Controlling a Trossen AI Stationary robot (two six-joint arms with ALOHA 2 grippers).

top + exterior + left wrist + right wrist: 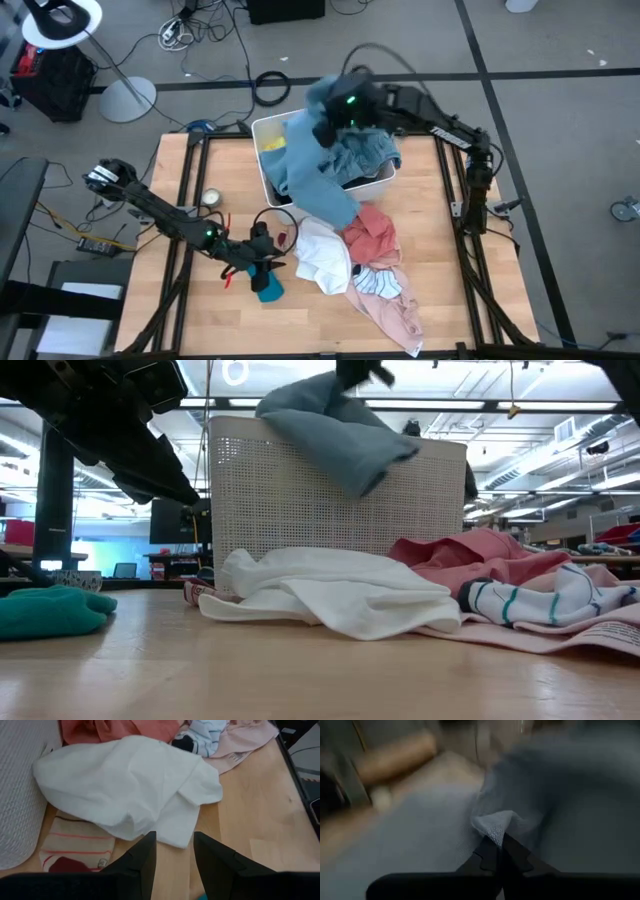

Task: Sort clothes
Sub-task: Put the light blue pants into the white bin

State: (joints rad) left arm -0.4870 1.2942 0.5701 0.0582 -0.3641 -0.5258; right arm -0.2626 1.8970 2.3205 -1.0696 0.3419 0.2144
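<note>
My right gripper [333,112] is over the far side of the white bin [268,128], shut on a blue-grey garment [312,175]. The garment drapes over the bin's near rim, its end well above the table. It also shows in the low view [335,425]. My left gripper [175,851] is open and empty, low over the table, just short of a white garment [125,785] lying flat on the wood. Beyond it lie a salmon garment [372,232], a white striped one [380,283] and a pale pink one [400,315]. A teal garment [268,290] lies beside my left gripper. My right gripper pinches a bunched fold of the blue-grey garment [492,827] between its two fingertips, near the garment's upper end. That end is lifted above the bin. The rest hangs slack over the bin's rim [345,460], with the lower end well above the table [335,205].
More blue denim cloth [372,152] and a yellow piece [272,142] lie in the bin. A beige striped cloth [75,842] lies against the bin wall [20,795]. A tape roll [211,198] sits at the table's left. Bare wood lies toward the near left.
</note>
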